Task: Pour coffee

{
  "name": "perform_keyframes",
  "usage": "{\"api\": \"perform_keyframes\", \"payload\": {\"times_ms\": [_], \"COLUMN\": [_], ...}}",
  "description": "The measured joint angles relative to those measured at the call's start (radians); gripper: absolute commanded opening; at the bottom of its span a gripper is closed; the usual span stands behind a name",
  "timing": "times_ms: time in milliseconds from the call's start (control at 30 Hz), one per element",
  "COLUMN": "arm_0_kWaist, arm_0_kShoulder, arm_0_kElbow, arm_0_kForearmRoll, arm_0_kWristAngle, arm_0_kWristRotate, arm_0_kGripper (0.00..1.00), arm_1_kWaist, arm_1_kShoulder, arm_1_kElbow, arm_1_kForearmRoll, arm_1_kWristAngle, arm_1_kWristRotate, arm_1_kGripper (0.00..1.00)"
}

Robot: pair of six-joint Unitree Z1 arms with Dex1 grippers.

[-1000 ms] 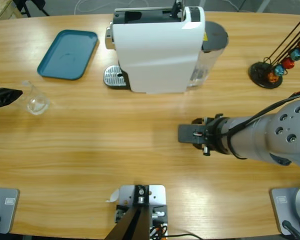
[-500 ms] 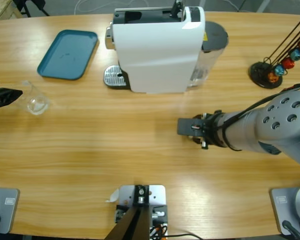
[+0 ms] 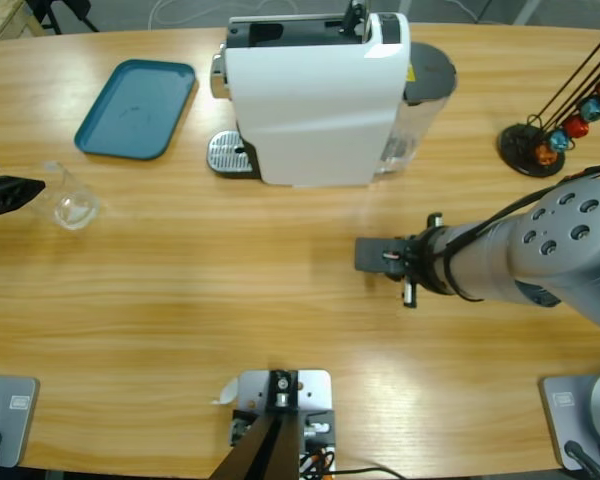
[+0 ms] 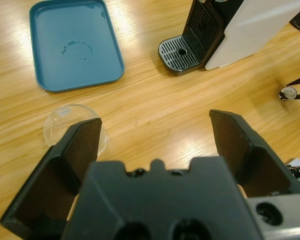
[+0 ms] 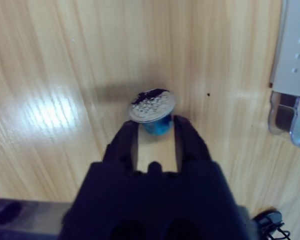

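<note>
Table (image 3: 180, 300) was wood, long. White coffee machine (image 3: 315, 100) stood at top middle, drip grate (image 3: 228, 155) at its left foot, clear tank at its right. Right arm (image 3: 540, 260) came in from right edge, reaching left below the machine. Teal tray (image 3: 137, 108) lay top left, faint ring mark on it. Capsule rack (image 3: 560, 120) stood far right with orange, red capsules. Glass (image 3: 72, 200) sat near left edge, below the tray, looked clear; no coffee visible in it or anywhere. Left gripper (image 4: 155, 145) sat just beside the glass, jaws spread wide, holding nothing. Right gripper (image 5: 156, 132) was clamped on a blue capsule (image 5: 152, 112), foil face outward, above bare table.
</note>
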Motion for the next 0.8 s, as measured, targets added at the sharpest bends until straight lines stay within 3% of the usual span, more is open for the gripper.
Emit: {"api": "perform_keyframes", "payload": {"times_ms": [333, 533, 800], "arm_0_kWaist": [0.000, 0.000, 0.000], "arm_0_kShoulder": [0.000, 0.000, 0.000], "arm_0_kElbow": [0.000, 0.000, 0.000], "arm_0_kForearmRoll": [0.000, 0.000, 0.000], "arm_0_kWristAngle": [0.000, 0.000, 0.000], "arm_0_kWristRotate": [0.000, 0.000, 0.000], "arm_0_kGripper": [0.935, 0.936, 0.935], "arm_1_kWaist": [0.000, 0.000, 0.016], "arm_1_kShoulder": [0.003, -0.043, -0.048], "arm_1_kElbow": [-0.004, -0.185, -0.657], "arm_1_kForearmRoll": [0.012, 0.269, 0.622], "arm_1_kWristAngle": [0.002, -0.020, -0.101], "arm_1_kWristRotate": [-0.003, -0.019, -0.053], "arm_1_kGripper": [0.000, 0.000, 0.000]}}
